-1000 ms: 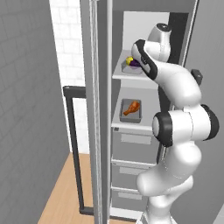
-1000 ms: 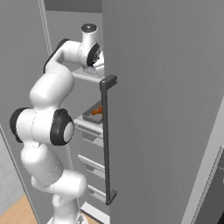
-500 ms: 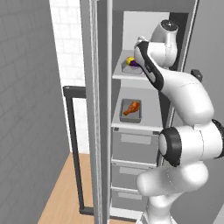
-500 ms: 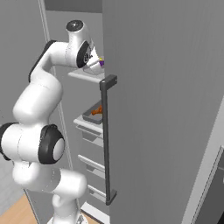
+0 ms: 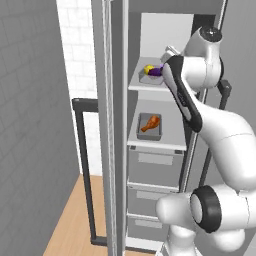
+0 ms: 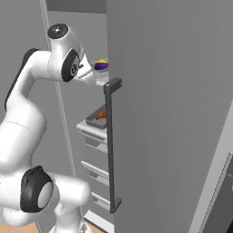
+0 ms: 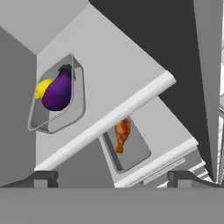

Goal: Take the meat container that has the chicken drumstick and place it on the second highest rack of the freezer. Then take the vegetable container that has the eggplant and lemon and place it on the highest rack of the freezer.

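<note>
The vegetable container lay on the highest rack of the freezer, with the eggplant and the lemon touching each other inside it. One shelf down, the meat container sat on the second highest rack, directly above the grey drawers, and the chicken drumstick rested in it.

Over the last second the arm had folded down and drawn back from the upper shelf: earlier the hand was reaching in beside the vegetable container, and by this moment it had pulled clear. In the hand view the gripper had its fingertips spread wide apart with nothing between them, and the vegetable container stood well apart from them. In the right base view the hand hung just outside the shelf edge, near the long dark bar handle of the freezer door.

That retreat suggests the second placement was finished (both containers appeared settled flat on their racks, though the far edges were partly hidden by the arm in the left base view). Judging from how things lay, the task looked essentially complete, with only withdrawal of the arm left.
</note>
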### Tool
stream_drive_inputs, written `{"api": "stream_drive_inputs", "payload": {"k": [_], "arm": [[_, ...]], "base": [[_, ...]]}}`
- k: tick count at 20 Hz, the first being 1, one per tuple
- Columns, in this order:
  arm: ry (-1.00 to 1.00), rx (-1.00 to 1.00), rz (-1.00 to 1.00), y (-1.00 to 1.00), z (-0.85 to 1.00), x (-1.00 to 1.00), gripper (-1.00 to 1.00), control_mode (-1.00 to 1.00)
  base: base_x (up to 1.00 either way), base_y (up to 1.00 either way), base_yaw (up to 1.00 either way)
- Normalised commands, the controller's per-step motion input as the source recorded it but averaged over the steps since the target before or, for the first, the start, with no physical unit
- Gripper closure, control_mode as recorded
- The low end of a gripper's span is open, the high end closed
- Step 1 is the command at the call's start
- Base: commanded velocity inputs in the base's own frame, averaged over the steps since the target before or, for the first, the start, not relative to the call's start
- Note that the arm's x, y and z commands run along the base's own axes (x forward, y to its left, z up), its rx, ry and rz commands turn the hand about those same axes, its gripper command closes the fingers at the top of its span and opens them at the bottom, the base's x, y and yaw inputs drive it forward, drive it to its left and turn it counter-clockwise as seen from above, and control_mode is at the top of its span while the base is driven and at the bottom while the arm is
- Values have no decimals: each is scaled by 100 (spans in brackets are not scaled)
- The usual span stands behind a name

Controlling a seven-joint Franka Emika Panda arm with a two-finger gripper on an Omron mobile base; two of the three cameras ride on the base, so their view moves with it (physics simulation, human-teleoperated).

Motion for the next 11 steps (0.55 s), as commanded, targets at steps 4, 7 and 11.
{"api": "stream_drive_inputs", "payload": {"k": [4,7,11], "arm": [[0,0,0,33,-8,-100,-100,-100],[0,0,0,40,-48,-100,-100,-100],[0,0,0,35,-83,-100,-100,-100]], "base": [[0,0,0],[0,0,0],[0,0,0]]}}
